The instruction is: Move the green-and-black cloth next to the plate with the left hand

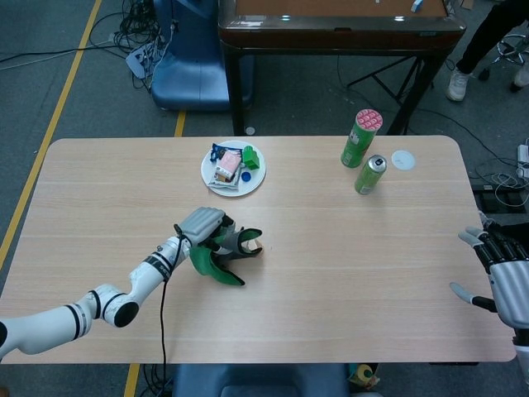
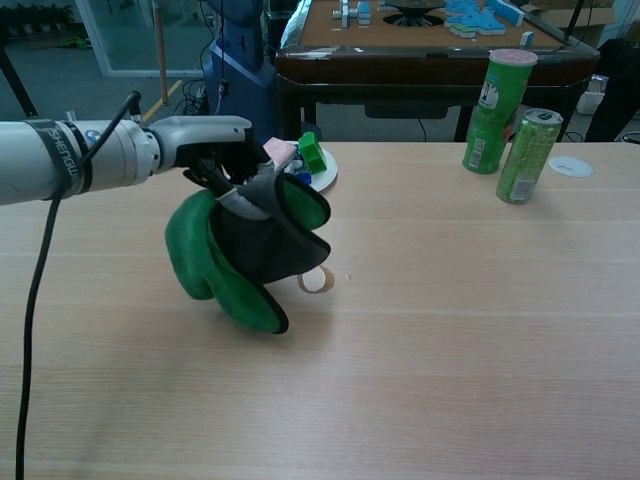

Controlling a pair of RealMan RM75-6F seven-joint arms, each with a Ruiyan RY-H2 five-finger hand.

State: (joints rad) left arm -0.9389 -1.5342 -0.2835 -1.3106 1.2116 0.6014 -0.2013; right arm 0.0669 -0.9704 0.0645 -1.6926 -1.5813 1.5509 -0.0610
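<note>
cloth in left robot hand

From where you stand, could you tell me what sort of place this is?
Probably a robotics lab or test room: a wooden table on a bare grey floor, a tangle of cables by yellow floor tape, and a dark game table behind.

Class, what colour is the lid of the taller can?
Pink, on the taller can; clearest in the head view.
</note>
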